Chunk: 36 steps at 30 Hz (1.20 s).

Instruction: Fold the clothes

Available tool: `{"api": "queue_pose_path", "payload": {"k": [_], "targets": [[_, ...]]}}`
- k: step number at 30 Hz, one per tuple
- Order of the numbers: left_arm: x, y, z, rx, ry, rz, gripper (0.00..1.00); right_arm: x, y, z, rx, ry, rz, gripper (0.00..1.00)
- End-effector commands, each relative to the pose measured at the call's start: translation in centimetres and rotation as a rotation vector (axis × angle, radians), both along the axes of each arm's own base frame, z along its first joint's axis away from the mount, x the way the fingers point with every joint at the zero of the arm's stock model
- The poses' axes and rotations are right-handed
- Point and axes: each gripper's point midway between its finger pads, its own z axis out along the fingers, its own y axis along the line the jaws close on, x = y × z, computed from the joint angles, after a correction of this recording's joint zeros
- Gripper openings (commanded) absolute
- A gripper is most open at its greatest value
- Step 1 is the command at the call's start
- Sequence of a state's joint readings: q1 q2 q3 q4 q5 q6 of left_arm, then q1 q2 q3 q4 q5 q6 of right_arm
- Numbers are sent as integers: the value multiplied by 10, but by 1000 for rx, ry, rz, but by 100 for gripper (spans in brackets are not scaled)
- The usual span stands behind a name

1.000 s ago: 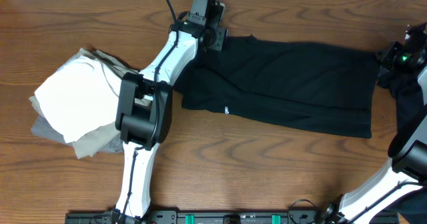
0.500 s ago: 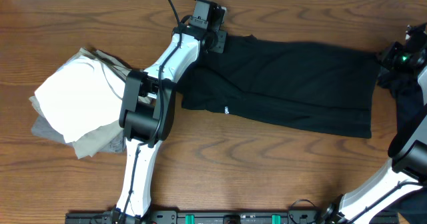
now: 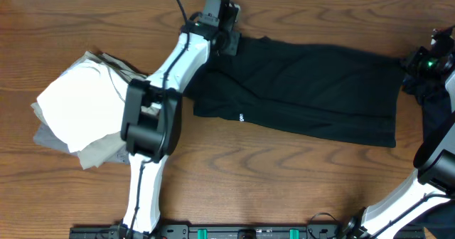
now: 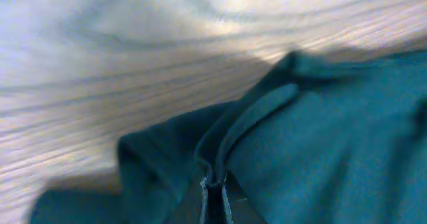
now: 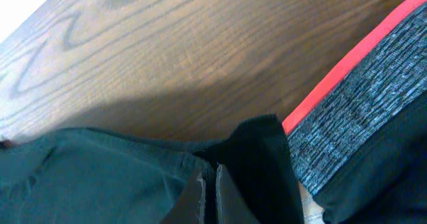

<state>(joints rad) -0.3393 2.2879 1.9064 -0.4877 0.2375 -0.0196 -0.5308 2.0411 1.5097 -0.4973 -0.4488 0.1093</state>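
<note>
A black T-shirt (image 3: 306,89) lies spread flat across the middle of the table, its small white logo (image 3: 241,116) near the front left. My left gripper (image 3: 233,43) sits at the shirt's far left corner, shut on a raised fold of the fabric (image 4: 253,117); the jaws (image 4: 215,192) pinch it tight. My right gripper (image 3: 411,65) is at the shirt's right edge, shut on a flap of the same dark fabric (image 5: 257,151), with its fingertips (image 5: 208,179) close together.
A pile of white and grey-beige clothes (image 3: 78,114) lies at the left of the table. Another black piece with a red band (image 5: 347,71) and a grey-mottled strip lies bunched at the right edge (image 3: 435,107), right beside my right gripper.
My left gripper has closed onto the shirt's far left corner. The left arm shifted slightly. The shirt and the right arm have stayed where they were.
</note>
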Motion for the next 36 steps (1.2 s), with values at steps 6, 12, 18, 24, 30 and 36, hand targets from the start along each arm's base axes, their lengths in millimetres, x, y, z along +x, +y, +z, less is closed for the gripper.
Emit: {"api": "queue_pose_path", "payload": {"k": [6,12,18,24,30,36], "targets": [[-14,8,87,-3,-115,-54,6,-15,6,49,-61,-49,77,1],[-23,21,89,52,-87,-23,6,-34,11,44,-47,33,69,1],[-50,31,108,86,-49,-45,6,-54,9,31,-52,142,39,1],[-83,42,131,103,-4,-52,6,-68,16,24,-19,208,40,1],[-110,52,123,138,106,-57,6,-81,17,19,-33,269,55,1],[-132,60,107,175,216,-61,6,-88,21,17,-20,296,68,1]]}}
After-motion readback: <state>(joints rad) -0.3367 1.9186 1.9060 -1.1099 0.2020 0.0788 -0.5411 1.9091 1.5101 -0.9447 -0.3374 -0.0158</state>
